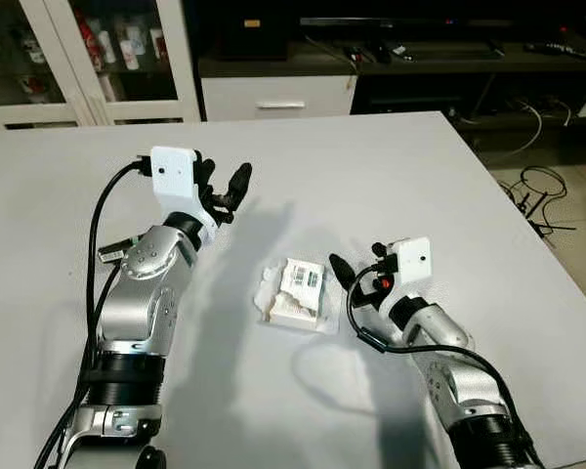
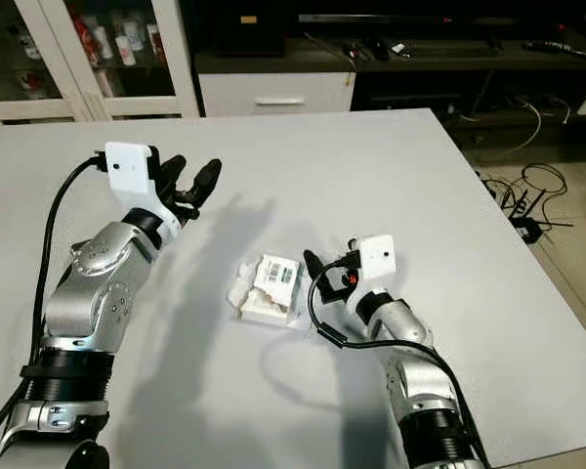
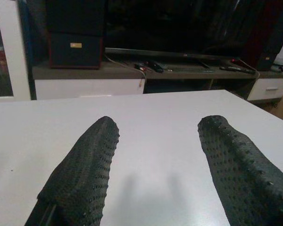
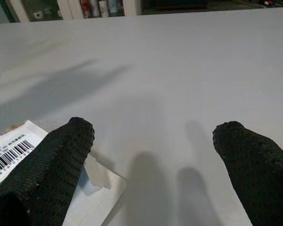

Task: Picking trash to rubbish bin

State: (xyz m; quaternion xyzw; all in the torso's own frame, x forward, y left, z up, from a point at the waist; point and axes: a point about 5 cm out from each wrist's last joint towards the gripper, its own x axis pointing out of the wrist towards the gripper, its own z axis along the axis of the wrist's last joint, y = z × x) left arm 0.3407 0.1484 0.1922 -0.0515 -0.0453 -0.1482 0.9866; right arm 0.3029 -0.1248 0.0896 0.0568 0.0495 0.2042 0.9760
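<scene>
The trash (image 1: 295,293), a crumpled white packet with a barcode label, lies on the white table (image 1: 391,166) between my two arms. My right gripper (image 1: 357,262) hovers open just right of it, one finger (image 4: 56,160) almost over the packet's edge (image 4: 9,153). Raised above the table, my left gripper (image 1: 223,182) is open and holds nothing, up and to the left of the trash. Its fingers (image 3: 85,169) point toward the far side of the table.
Beyond the table's far edge stand a dark TV cabinet (image 1: 420,49) with a white drawer (image 1: 278,98) and a glass-door cabinet (image 1: 88,49) at the back left. Cables (image 1: 542,195) lie on the floor past the table's right edge.
</scene>
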